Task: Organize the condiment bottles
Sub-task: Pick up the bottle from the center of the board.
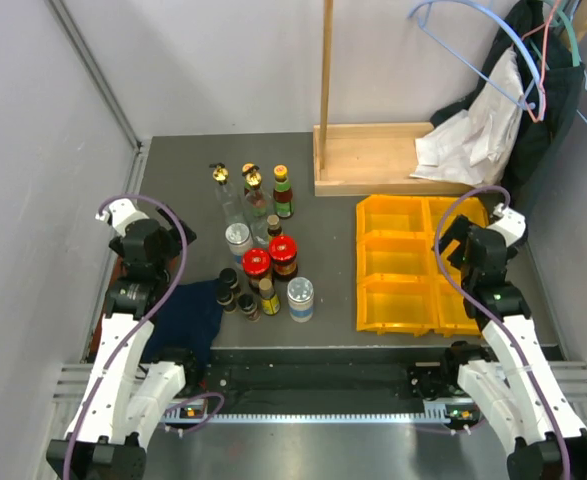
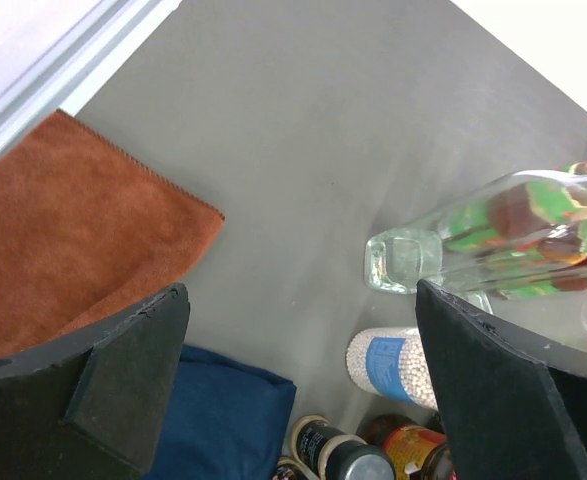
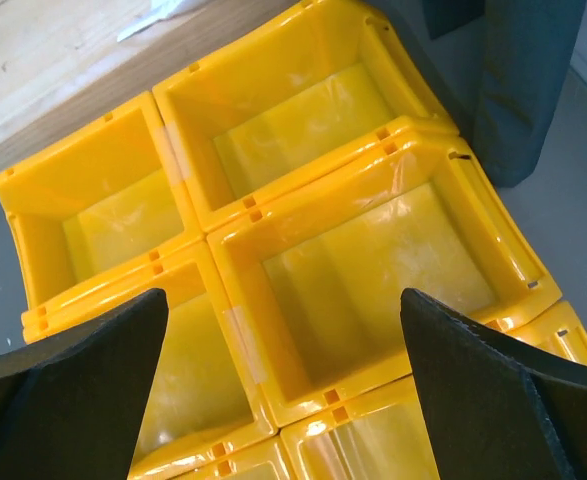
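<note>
The condiment bottles [image 1: 263,250] stand in a cluster left of the table's middle. Two tall clear gold-stoppered ones [image 1: 252,192] are at the back, beside a yellow-capped bottle [image 1: 282,192]. Two red-lidded jars [image 1: 283,255], silver-lidded pale jars [image 1: 300,298] and small dark bottles [image 1: 248,304] stand nearer. My left gripper [image 1: 168,240] hangs open to their left, holding nothing. Its wrist view shows its open jaws [image 2: 301,300] over bare table, with a clear bottle [image 2: 473,240] and a pale bead-filled jar [image 2: 388,365] to the right. My right gripper [image 3: 283,300] is open and empty above the yellow bin [image 3: 233,215].
The yellow compartment bin [image 1: 363,270] lies at the right with its cells showing empty. A blue cloth [image 1: 188,315] lies near the left arm's base, and an orange cloth [image 2: 63,230] beside it. A wooden stand [image 1: 373,160], hangers and clothes [image 1: 518,110] fill the back right.
</note>
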Controlling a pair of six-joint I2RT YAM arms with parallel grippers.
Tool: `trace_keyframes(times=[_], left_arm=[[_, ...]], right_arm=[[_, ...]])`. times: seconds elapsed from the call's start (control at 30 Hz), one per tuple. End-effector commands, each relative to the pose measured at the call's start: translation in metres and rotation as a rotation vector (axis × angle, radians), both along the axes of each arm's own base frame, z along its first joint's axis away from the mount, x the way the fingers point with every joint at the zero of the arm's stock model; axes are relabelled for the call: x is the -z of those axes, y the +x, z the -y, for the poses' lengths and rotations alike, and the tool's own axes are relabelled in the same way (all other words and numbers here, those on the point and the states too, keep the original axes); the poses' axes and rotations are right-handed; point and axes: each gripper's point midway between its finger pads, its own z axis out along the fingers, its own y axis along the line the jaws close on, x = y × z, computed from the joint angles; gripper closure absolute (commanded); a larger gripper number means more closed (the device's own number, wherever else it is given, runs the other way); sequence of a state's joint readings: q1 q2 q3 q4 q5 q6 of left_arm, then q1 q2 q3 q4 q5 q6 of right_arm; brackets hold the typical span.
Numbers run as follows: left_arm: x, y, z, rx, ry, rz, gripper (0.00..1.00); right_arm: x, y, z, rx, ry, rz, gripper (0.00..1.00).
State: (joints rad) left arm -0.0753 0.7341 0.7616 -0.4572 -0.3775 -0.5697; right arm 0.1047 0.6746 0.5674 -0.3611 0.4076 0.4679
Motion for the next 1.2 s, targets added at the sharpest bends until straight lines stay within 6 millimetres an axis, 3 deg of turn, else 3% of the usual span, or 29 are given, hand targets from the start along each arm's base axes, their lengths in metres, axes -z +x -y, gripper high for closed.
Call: trace_keyframes(times=[0.0, 0.23, 0.43, 0.6, 0.63, 0.7, 0.73, 0.9, 0.93, 1.0, 1.07, 1.13, 1.17], left_arm=[[-0.022, -0.004, 0.001, 0.040, 0.041, 0.033, 0.01], [-0.014, -0.007, 0.004, 0.078, 0.065, 0.013, 0.01], [-0.013, -0.006, 0.011, 0.129, 0.071, 0.030, 0.01], [-0.012, -0.009, 0.003, 0.084, 0.084, 0.034, 0.01], [-0.011, -0.009, 0.001, 0.073, 0.085, 0.033, 0.01], [-0.011, -0.011, -0.001, 0.059, 0.091, 0.030, 0.01], [-0.011, -0.012, -0.003, 0.049, 0.095, 0.030, 0.01], [-0.009, -0.013, -0.005, 0.039, 0.098, 0.022, 0.01], [-0.009, -0.013, -0.005, 0.037, 0.099, 0.022, 0.01], [-0.009, -0.013, -0.006, 0.033, 0.100, 0.022, 0.01], [-0.009, -0.014, -0.007, 0.028, 0.104, 0.020, 0.01], [-0.009, -0.014, -0.008, 0.025, 0.105, 0.021, 0.01], [-0.008, -0.014, -0.008, 0.025, 0.109, 0.014, 0.01]], right_arm=[[-0.025, 0.005, -0.012, -0.053, 0.034, 0.032, 0.01], [-0.032, 0.003, -0.020, -0.029, 0.151, 0.110, 0.01], [-0.023, 0.003, -0.065, -0.306, 0.186, 0.063, 0.01], [-0.039, -0.012, -0.123, -0.592, 0.240, 0.043, 0.01], [-0.042, -0.020, -0.143, -0.679, 0.235, 0.034, 0.01], [-0.055, -0.029, -0.164, -0.789, 0.192, 0.051, 0.01], [-0.059, -0.042, -0.186, -0.883, 0.176, 0.047, 0.01], [-0.073, -0.061, -0.235, -1.031, 0.019, 0.045, 0.01], [-0.064, -0.062, -0.248, -1.058, -0.010, 0.007, 0.01], [-0.069, -0.073, -0.273, -1.120, -0.067, 0.017, 0.01], [-0.058, -0.071, -0.289, -1.123, -0.145, -0.015, 0.01], [-0.063, -0.080, -0.311, -1.177, -0.164, -0.003, 0.01], [-0.051, -0.079, -0.320, -1.183, -0.199, -0.033, 0.01]])
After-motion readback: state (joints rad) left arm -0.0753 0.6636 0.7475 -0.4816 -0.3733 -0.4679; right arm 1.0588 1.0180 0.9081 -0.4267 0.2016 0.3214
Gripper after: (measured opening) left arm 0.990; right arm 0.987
